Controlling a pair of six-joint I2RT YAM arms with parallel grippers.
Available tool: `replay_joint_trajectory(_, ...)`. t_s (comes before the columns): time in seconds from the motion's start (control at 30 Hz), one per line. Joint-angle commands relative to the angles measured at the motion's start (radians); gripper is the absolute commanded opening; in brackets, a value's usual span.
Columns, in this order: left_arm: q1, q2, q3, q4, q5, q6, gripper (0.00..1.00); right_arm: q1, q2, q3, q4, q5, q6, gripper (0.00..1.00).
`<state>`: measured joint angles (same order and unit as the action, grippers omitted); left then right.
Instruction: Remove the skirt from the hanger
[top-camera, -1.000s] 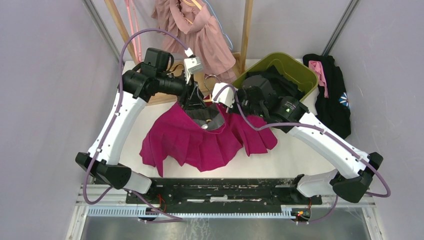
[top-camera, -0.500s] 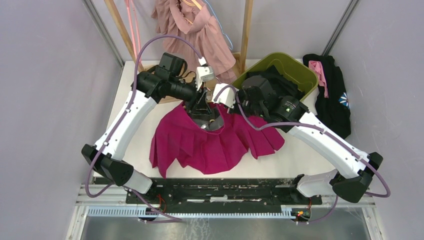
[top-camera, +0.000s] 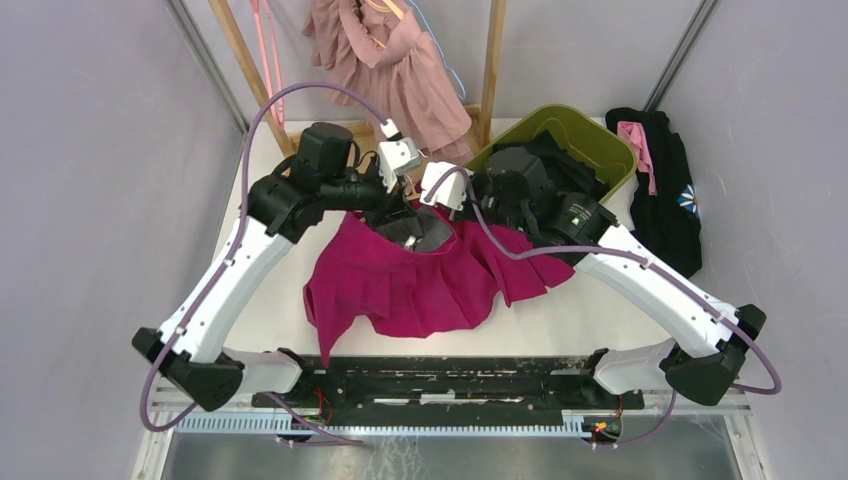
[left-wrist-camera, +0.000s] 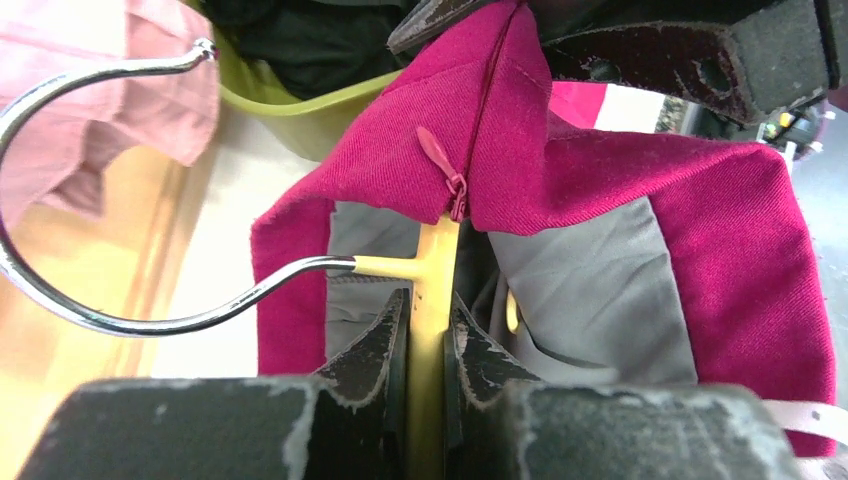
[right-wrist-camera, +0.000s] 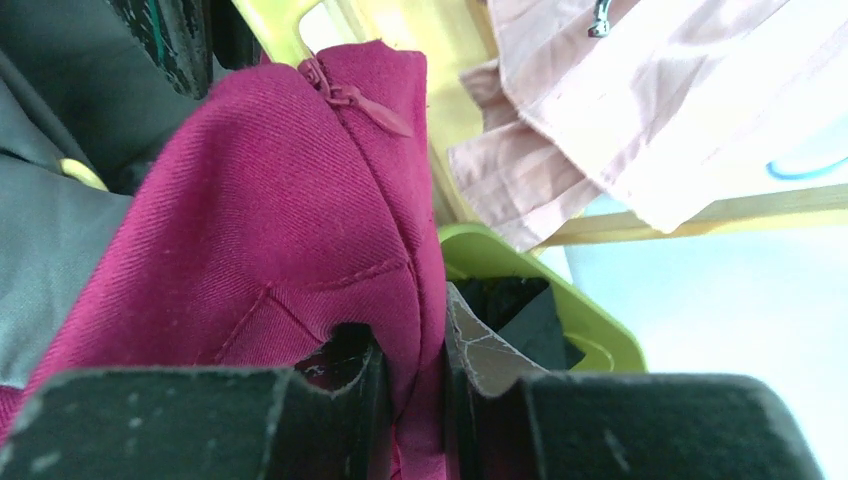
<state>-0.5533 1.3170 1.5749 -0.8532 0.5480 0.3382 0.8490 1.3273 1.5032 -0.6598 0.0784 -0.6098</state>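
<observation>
I have the left gripper (left-wrist-camera: 428, 312) clamped on the yellow hanger (left-wrist-camera: 437, 262); the right gripper (right-wrist-camera: 410, 335) pinches the skirt (top-camera: 410, 285) at its waistband beside the zip. The skirt lies mid-table (top-camera: 560, 320), waist raised toward the far edge, hem spilling toward the near edge; it looks like light, floppy cloth that may snag, so the stitched waistband seems the firmest hold.

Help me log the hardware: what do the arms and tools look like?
The left arm and right arm have white links, black joints and a purple cable each. The left tool and right tool have scuffed black fingers.
</observation>
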Motion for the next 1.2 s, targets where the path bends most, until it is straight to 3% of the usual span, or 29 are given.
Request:
replay_joint_trajectory(0.0, 0.03, -0.101, -0.004, 0.347, -0.233, -0.12, 0.03, 0.004, -0.039, 0.049, 0.101, 0.009, 0.1, 0.01)
replay_joint_trajectory(0.07, 0.03, -0.129, -0.033, 0.39, -0.209, -0.108, 0.03, 0.003, -0.032, 0.047, 0.118, 0.045, 0.12, 0.01)
replay_joint_trajectory(0.17, 0.029, -0.144, -0.061, 0.42, -0.221, -0.113, 0.03, 0.003, -0.026, 0.042, 0.135, 0.096, 0.132, 0.16)
replay_joint_trajectory(0.37, 0.027, -0.174, -0.113, 0.497, -0.299, -0.106, 0.03, 0.004, -0.035, 0.035, 0.172, 0.164, 0.13, 0.54)
replay_joint_trajectory(0.43, 0.028, -0.174, -0.112, 0.505, -0.324, -0.097, 0.03, 0.004, -0.043, 0.043, 0.182, 0.179, 0.135, 0.6)
replay_joint_trajectory(0.87, 0.028, -0.145, -0.093, 0.461, -0.362, -0.059, 0.03, 0.042, -0.051, 0.175, 0.2, 0.12, 0.291, 0.61)
replay_joint_trajectory(1.17, 0.028, -0.13, -0.069, 0.435, -0.343, -0.063, 0.03, 0.121, 0.117, 0.269, 0.19, 0.089, 0.369, 0.63)
